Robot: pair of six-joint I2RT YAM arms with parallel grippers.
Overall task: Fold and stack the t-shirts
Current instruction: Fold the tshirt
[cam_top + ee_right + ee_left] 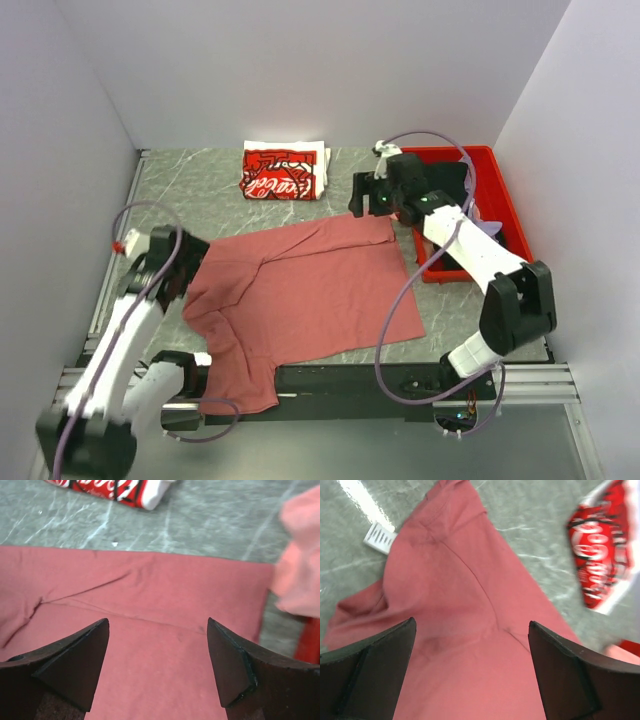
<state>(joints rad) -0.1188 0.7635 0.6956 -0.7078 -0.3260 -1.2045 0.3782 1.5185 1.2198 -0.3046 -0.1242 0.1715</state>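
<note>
**Both pincers wide open above the spread rose shirt**

The left gripper [165, 252] hangs over the shirt's left end with its fingers spread wide and nothing between them; its wrist view shows only cloth below the gap [472, 625]. The right gripper [375, 195] is just as wide and holds nothing, poised over the far right corner of the same shirt [157, 622].

The dusty-rose shirt [310, 290] lies flat in the middle of the table [200, 180], its long axis running left to right. Its straight hem edge faces right, toward the red bin [508, 205]. A strip along its far edge is folded over, leaving a slanting crease. At the near left, part of it drapes over the table's near edge. A white label [379, 537] shows at its edge in the left wrist view.

The folded red-and-white shirt [282, 173] sits at the far edge, apart from the rose one, with bare table between them. Bare table also shows at the far left corner, and a narrow strip separates the hem from the bin. Pink cloth [300, 580] sits at the bin.
</note>
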